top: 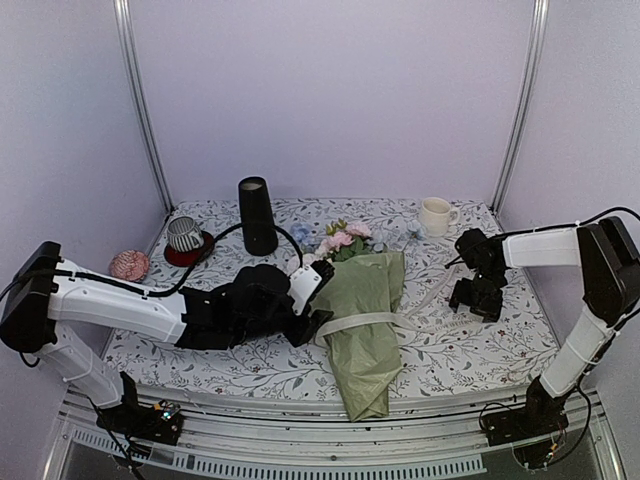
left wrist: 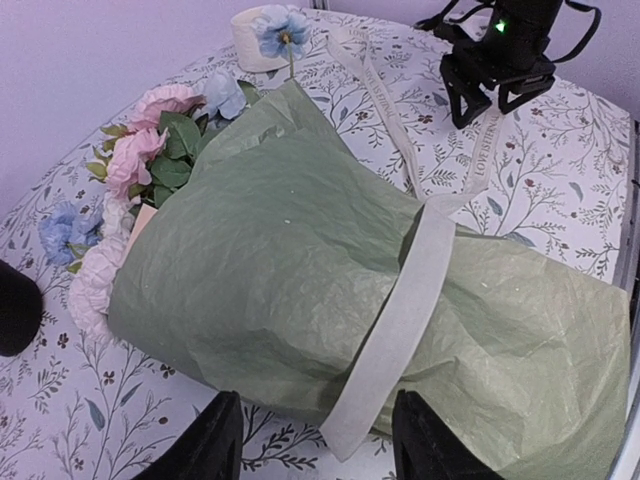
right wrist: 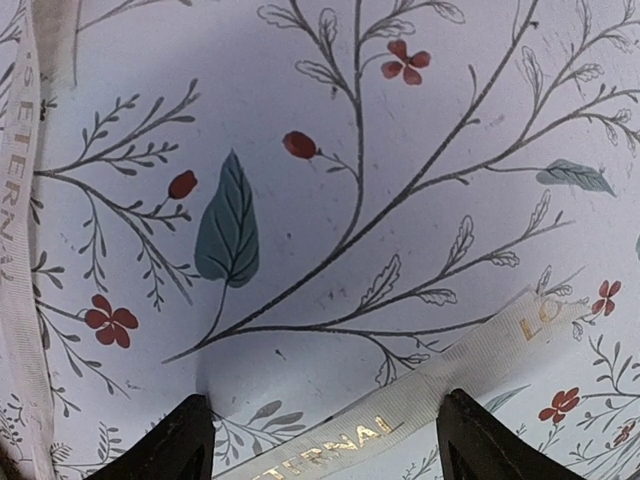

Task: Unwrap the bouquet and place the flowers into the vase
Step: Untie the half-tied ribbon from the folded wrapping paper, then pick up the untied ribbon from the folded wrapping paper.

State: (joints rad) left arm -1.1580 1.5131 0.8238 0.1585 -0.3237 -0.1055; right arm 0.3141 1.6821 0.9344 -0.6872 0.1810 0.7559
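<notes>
The bouquet (top: 365, 320) lies flat mid-table in sage-green paper (left wrist: 260, 260), and a cream ribbon (left wrist: 405, 300) is loosely banded across it. Pink, white and blue flowers (left wrist: 150, 150) poke out at the far end (top: 342, 240). The black vase (top: 256, 216) stands upright behind and to the left. My left gripper (left wrist: 315, 445) is open at the bouquet's left side, the ribbon band ahead of its fingers. My right gripper (right wrist: 330, 445) is open, low over the table, straddling a ribbon tail (right wrist: 450, 385) with gold lettering; it also shows in the top view (top: 478, 298).
A cream mug (top: 435, 216) stands at the back right. A striped grey cup (top: 184, 234) sits on a red coaster at the back left, with a pink ball (top: 129, 265) beside it. Ribbon tails (top: 425, 298) trail over the floral tablecloth between bouquet and right gripper.
</notes>
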